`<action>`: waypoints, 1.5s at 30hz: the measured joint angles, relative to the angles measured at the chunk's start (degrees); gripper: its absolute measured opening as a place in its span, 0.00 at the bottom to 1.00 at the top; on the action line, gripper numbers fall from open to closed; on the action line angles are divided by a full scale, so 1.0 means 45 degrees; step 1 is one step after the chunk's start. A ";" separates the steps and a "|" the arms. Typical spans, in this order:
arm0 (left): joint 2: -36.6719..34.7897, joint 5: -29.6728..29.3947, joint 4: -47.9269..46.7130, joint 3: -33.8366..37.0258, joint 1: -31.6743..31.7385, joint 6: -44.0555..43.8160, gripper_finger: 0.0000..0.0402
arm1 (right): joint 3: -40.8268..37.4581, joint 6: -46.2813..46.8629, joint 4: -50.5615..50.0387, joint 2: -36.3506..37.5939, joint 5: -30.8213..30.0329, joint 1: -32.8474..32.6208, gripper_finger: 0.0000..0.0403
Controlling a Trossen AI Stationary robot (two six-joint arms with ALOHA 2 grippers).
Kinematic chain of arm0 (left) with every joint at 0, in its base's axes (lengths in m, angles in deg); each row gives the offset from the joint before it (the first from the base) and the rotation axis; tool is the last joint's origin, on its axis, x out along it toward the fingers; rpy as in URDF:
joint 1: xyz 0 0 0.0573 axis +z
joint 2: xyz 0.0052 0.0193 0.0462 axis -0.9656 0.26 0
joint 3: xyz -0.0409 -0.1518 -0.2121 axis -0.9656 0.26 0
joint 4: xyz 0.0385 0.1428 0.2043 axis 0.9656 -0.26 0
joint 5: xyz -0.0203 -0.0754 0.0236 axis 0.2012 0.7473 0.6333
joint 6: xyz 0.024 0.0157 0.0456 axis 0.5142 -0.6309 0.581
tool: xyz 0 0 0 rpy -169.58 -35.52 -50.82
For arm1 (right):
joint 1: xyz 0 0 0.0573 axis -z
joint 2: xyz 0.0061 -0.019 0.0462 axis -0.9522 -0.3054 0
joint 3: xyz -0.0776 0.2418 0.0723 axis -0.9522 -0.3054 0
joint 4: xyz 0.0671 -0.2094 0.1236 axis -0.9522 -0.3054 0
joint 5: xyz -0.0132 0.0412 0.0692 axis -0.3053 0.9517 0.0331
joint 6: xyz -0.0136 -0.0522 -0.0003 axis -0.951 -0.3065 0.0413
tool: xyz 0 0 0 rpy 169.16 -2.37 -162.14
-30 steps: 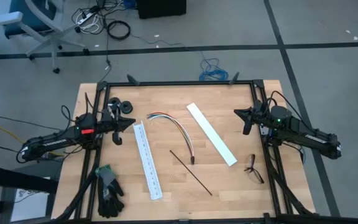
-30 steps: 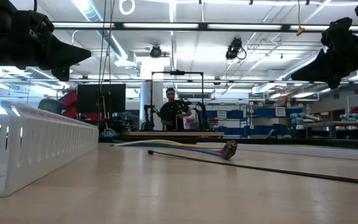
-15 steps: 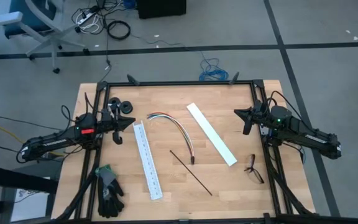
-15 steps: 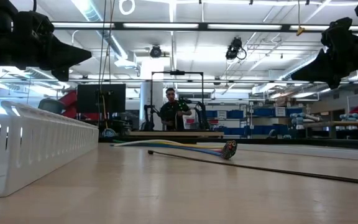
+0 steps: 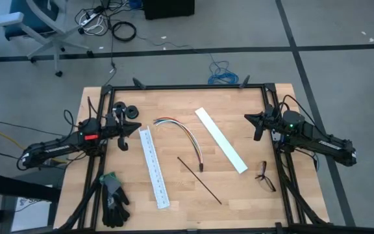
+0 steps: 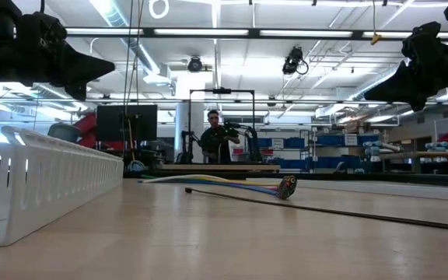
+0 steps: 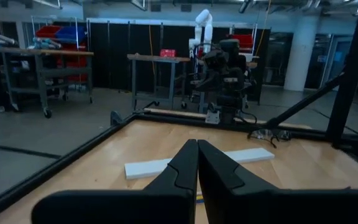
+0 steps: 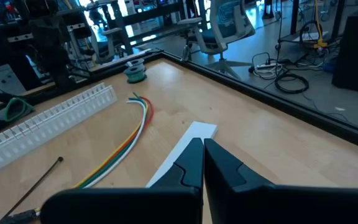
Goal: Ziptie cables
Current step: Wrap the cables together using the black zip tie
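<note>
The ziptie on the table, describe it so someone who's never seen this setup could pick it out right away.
On the light wooden table, look between the two long white plastic strips, toward the near edge. The thin straight black plastic ziptie lies diagonally there, one end beside the curved bundle of multicoloured cables. It is the only thin, dark, perfectly straight line.

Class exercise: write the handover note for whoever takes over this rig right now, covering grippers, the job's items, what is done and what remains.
Left gripper: jaws shut, empty, raised at the table's left edge.
Right gripper: jaws shut, empty, raised at the right edge.
Curved bundle of thin multicoloured wires: lying mid-table.
Thin straight black plastic ziptie: flat on the wood just in front of the bundle, near its plug end.
Done: nothing yet.
Left: pick up the ziptie, loop it around the wires, tighten.
</note>
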 joint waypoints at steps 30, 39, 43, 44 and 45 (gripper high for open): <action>1.2486 0.2905 0.2893 -0.4685 -0.0066 0.1231 0.43 | 0.0000 0.0000 0.0000 -0.0001 -0.0002 -0.0003 0.01; 1.6385 0.3206 0.2395 -0.6422 -0.1221 0.3279 0.43 | 0.0000 0.0000 0.0003 -0.0002 -0.0002 -0.0003 0.01; 1.7541 0.3182 0.1251 -0.7183 -0.1635 0.4323 0.43 | 0.0000 0.0000 0.0003 0.0000 0.0003 -0.0003 0.01; 1.7755 0.3156 0.1047 -0.7366 -0.1716 0.4654 0.43 | 0.0000 0.0000 0.0005 0.0001 -0.0002 -0.0001 0.01; 1.7960 0.3152 0.0913 -0.7536 -0.1776 0.4942 0.43 | 0.0000 0.0000 0.0005 0.0001 -0.0002 -0.0003 0.01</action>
